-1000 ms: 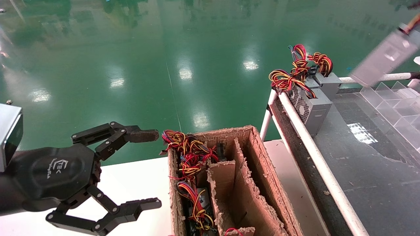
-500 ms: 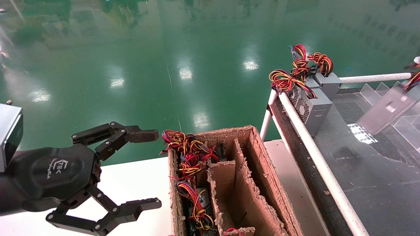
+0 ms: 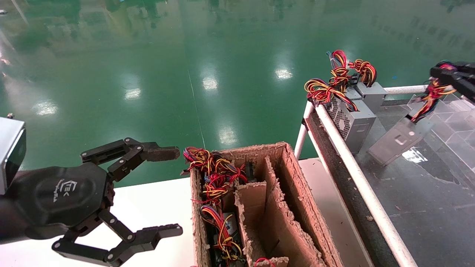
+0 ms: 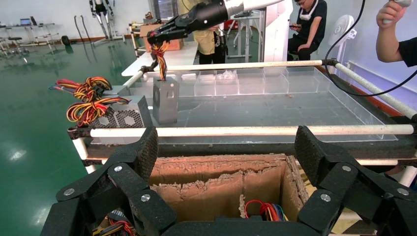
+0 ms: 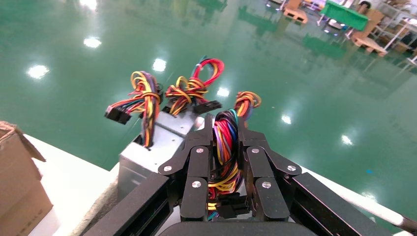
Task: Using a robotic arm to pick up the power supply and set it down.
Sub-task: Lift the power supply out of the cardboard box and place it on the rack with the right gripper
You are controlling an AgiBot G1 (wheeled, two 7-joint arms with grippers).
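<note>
My right gripper [image 3: 451, 76] at the far right is shut on the wire bundle [image 5: 223, 147] of a grey power supply [image 3: 399, 139]. The box hangs tilted below the gripper, over the dark table [image 3: 419, 207]. In the left wrist view the power supply [image 4: 165, 101] stands nearly upright, its lower end at or just above the surface, with the right gripper [image 4: 160, 38] above it. Only the wires show between the right gripper's [image 5: 226, 123] fingers. My left gripper [image 3: 169, 191] is open and holds nothing, left of the cardboard box [image 3: 287, 174].
Three more power supplies [image 3: 352, 122] with wire bundles stand at one corner of the table, close to the held one. A white rail [image 3: 352, 167] edges the table. Clear plastic dividers [image 3: 456, 126] line its far side. The cardboard box holds wired units [image 3: 219, 222].
The held power supply has come down and to the left, from high at the right edge to the dark table. The right gripper has come into the head view. The left arm is still.
</note>
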